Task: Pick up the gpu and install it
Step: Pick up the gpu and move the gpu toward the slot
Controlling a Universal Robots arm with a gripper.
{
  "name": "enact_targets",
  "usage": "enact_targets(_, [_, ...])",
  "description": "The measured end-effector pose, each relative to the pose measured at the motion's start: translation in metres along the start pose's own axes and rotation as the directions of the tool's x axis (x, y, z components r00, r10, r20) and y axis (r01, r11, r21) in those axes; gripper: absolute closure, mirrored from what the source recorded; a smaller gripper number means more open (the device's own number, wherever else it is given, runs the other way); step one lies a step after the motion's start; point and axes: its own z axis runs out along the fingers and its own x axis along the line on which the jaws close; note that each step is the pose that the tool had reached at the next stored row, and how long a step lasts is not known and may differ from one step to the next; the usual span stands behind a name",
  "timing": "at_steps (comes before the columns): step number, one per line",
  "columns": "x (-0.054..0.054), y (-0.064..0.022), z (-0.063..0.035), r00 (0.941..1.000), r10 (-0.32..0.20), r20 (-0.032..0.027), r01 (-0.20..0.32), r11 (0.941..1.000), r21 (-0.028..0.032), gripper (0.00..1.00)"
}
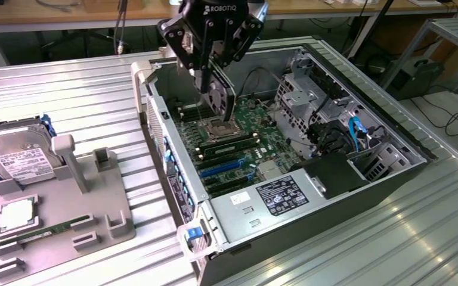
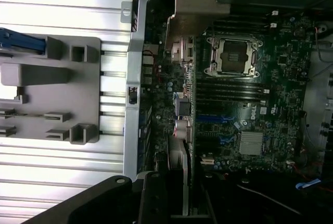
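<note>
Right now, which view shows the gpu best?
Wrist view: the gpu runs edge-on over the motherboard, its silver bracket plain to see. The exterior view shows it as a dark slab hanging from the gripper above the open case.

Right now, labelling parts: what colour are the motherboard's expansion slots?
Blue; the slots show best in exterior view.

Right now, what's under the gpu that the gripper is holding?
The motherboard in the open case, with the CPU socket close by. The gpu itself covers the strip of board directly beneath.
</note>
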Motion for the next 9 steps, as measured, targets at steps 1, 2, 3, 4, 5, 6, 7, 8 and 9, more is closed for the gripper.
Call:
enact_targets(1, [-0.0010, 0.0000, 0.0000, 1.0000, 0.000, 0.0000, 0.000, 1.0000, 0.0000, 0.72])
enact_targets(2, [-0.0019, -0.0001, 0.0000, 1.0000, 0.000, 0.0000, 0.000, 1.0000, 0.0001, 0.72])
enact_targets(3, [-0.0026, -0.0002, 0.0000, 1.0000, 0.000, 0.0000, 0.000, 1.0000, 0.0001, 0.72])
enact_targets(4, [-0.0034, -0.0002, 0.0000, 1.0000, 0.000, 0.0000, 0.000, 1.0000, 0.0001, 0.72])
enact_targets(5, [-0.0041, -0.0003, 0.0000, 1.0000, 0.000, 0.0000, 0.000, 1.0000, 0.0001, 0.72])
enact_targets(6, [-0.0050, -0.0003, 0.0000, 1.0000, 0.000, 0.0000, 0.000, 1.0000, 0.0001, 0.72])
enact_targets(7, [-0.0057, -0.0004, 0.0000, 1.0000, 0.000, 0.0000, 0.000, 1.0000, 0.0001, 0.72])
enact_targets(8, [-0.0066, -0.0004, 0.0000, 1.0000, 0.000, -0.0001, 0.000, 1.0000, 0.0001, 0.72])
enact_targets(9, [-0.0075, -0.0005, 0.0000, 1.0000, 0.000, 0.0000, 0.000, 1.0000, 0.0001, 0.72])
